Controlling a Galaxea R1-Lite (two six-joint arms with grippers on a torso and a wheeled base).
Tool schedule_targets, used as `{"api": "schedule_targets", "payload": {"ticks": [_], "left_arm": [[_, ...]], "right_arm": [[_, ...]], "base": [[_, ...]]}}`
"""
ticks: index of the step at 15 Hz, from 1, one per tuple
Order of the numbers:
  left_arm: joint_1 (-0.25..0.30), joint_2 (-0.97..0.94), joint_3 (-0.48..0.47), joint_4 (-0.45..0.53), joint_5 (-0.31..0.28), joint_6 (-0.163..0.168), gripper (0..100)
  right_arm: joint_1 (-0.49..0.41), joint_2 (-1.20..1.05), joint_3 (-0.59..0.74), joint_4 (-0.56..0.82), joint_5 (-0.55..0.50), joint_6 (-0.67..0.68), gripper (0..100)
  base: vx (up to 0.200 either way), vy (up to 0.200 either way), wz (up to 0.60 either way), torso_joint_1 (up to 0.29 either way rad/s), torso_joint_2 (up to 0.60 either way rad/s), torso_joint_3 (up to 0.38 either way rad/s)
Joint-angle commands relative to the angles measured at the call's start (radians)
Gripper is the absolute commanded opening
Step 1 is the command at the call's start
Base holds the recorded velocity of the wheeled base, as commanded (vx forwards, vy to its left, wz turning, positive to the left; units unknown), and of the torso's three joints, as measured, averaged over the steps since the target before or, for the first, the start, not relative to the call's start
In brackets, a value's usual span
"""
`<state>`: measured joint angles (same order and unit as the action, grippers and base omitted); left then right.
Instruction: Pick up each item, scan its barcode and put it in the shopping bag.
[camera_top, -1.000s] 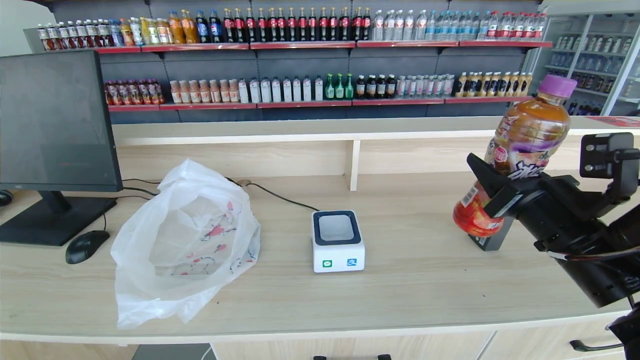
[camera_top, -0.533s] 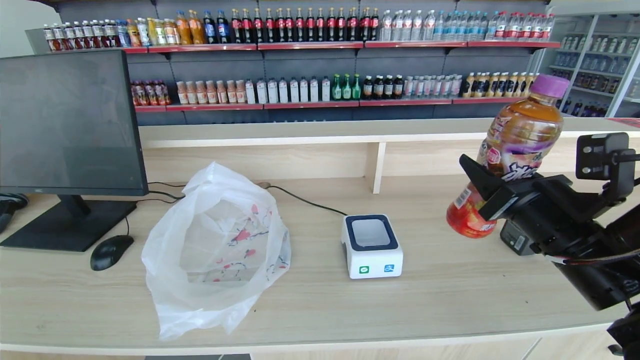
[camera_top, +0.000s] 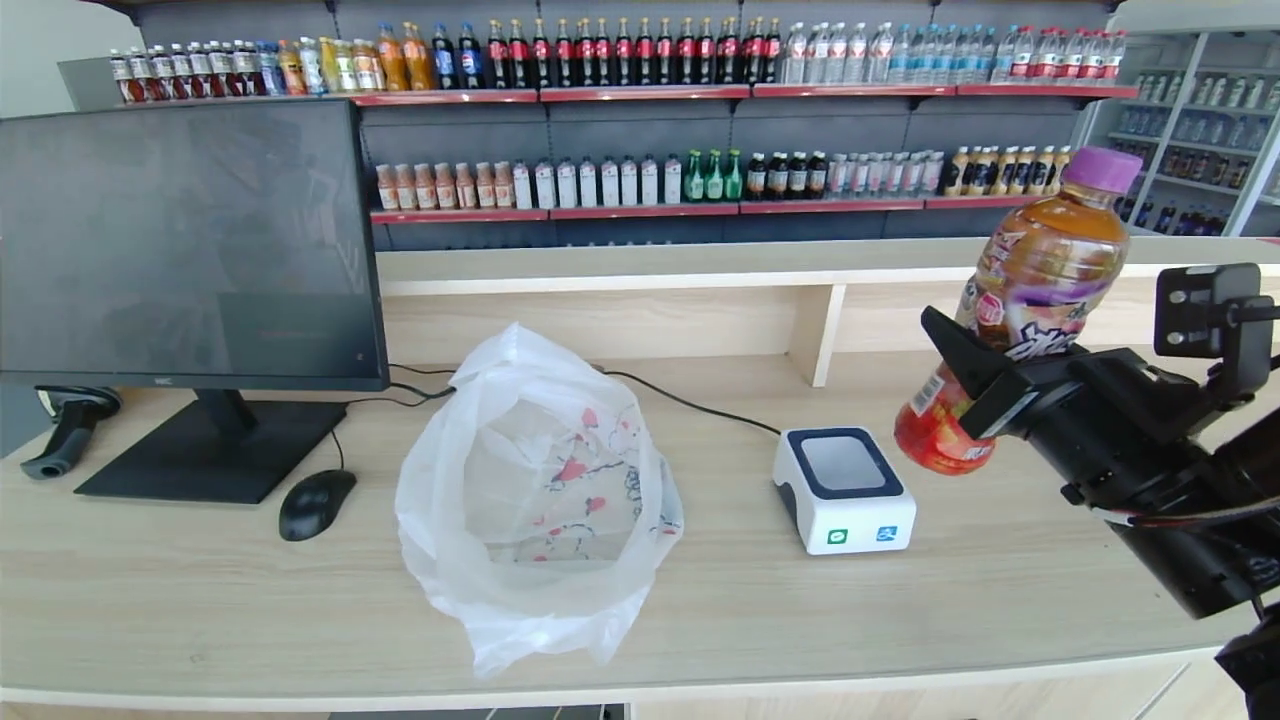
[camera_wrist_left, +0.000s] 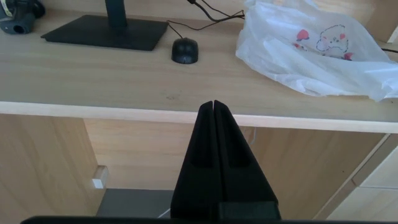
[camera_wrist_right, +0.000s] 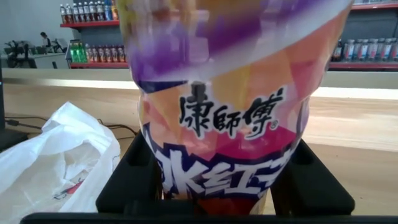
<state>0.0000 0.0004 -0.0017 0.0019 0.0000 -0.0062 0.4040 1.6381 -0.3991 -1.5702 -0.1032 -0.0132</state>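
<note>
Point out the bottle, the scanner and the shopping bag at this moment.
bottle (camera_top: 1050, 255), head view, on its amber upper body, above the label.
scanner (camera_top: 838, 466), head view, on the window in its top face.
shopping bag (camera_top: 540, 500), head view, on the printed plastic near its middle.

A dark monitor (camera_top: 190, 240) stands at the left of the frame on the table (camera_top: 1000, 590), a black mouse (camera_top: 317, 504) just beside its base. Shelves of drink bottles (camera_top: 640, 95) line the top.
</note>
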Motion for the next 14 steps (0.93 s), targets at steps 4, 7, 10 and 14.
{"api": "schedule_targets", "payload": {"ticks": [4,7,10,14], "left_arm": [[0.000,0.000,0.000,0.001,0.000,0.000,0],[0.000,0.000,0.000,0.000,0.000,0.000,0],[0.000,0.000,0.000,0.000,0.000,0.000,0],[0.000,0.000,0.000,0.000,0.000,0.000,0]], "right_arm": [[-0.028,-0.011,0.005,-0.001,0.000,-0.001,0],[-0.028,-0.014,0.020,-0.001,0.000,-0.001,0],[-0.028,-0.009,0.019,-0.001,0.000,-0.001,0],[-0.030,0.012,0.010,-0.001,0.002,-0.005,0]], "base": [[0.000,0.000,0.00,0.000,0.00,0.000],[0.000,0.000,0.00,0.000,0.00,0.000],[0.000,0.000,0.00,0.000,0.00,0.000],[0.000,0.000,0.00,0.000,0.00,0.000]]}}
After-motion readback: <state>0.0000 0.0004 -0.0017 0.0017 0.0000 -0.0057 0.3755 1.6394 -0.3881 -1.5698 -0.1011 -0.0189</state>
